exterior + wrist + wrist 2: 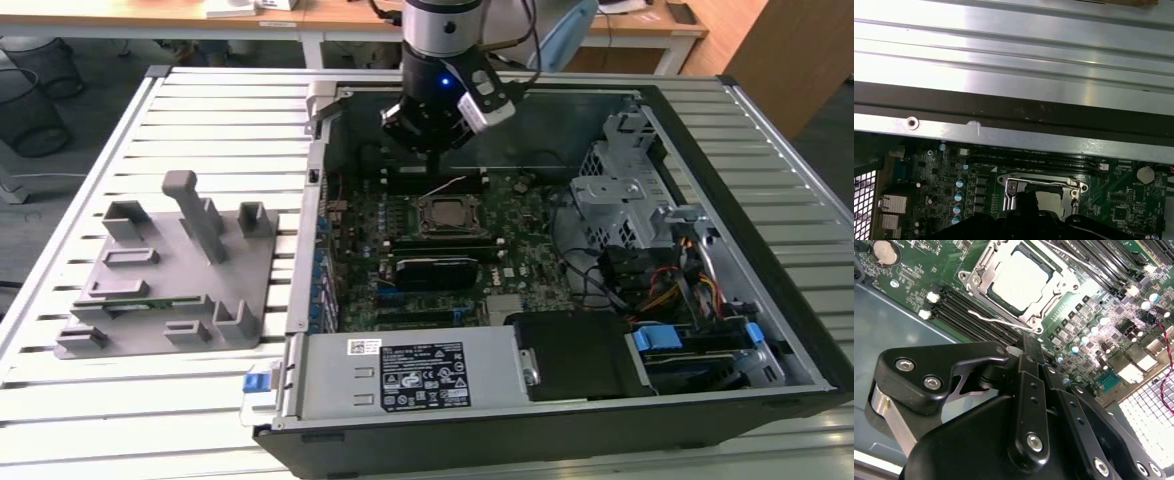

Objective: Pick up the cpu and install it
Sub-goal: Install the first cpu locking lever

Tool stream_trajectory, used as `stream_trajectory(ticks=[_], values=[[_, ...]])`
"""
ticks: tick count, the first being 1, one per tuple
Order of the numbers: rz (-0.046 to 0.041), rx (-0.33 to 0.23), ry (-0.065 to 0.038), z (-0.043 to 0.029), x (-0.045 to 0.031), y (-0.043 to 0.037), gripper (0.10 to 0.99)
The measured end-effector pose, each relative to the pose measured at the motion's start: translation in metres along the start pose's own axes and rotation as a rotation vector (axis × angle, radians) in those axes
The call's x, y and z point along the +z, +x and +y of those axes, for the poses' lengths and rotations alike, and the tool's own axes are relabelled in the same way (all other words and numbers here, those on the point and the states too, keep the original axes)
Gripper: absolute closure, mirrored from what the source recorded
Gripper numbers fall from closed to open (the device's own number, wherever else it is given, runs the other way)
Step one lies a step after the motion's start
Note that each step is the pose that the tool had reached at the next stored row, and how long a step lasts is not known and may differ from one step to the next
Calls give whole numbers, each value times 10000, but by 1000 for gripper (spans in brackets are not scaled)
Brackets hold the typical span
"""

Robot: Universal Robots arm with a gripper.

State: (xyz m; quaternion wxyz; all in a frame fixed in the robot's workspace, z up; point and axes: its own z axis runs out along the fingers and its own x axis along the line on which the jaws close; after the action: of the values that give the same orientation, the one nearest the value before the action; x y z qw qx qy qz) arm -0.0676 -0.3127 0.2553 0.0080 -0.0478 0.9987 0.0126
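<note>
While the arm hangs over the open PC case (747, 330), the gripper (430, 140) sits above the far part of the motherboard (521, 230), just beyond the socket (446, 215) in the exterior view.

Cpu (1023, 281) is already seated in the socket: silvery top plate visible inside the metal socket frame (974, 282) in the second wrist view. In the first wrist view part of the cpu (1046, 199) shows within the frame, the rest hidden behind the gripper body. Socket lever (996, 317), a thin wire, lies alongside the frame, next to the RAM slots (956, 305).

Fingers (1031, 347): in the second wrist view they look closed together, nothing between them. Tip is above the board just beside the socket's edge, clear of the cpu.

Other items in the exterior view:
- grey fixture (167, 270) with upright blocks on the slatted table (80, 400), on the exterior view's left, well apart from the case
- black heatsink (434, 270) on the board, just nearer than the socket
- power supply (400, 372) along the near edge of the case
- drive cage (621, 195) on the exterior view's right

First wrist view also shows the case rim (1004, 132) and table slats beyond the board.
</note>
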Motion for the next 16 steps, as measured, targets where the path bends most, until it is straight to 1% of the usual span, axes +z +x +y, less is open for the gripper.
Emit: stream_trajectory(ticks=[13,14,15,16], values=[[-1,0,-1,-8,6,-76,980],[-2,1,-28,-9,8,-76,980],[-11,1,-116,-11,11,-76,980],[-25,4,-261,-16,14,-76,980]])
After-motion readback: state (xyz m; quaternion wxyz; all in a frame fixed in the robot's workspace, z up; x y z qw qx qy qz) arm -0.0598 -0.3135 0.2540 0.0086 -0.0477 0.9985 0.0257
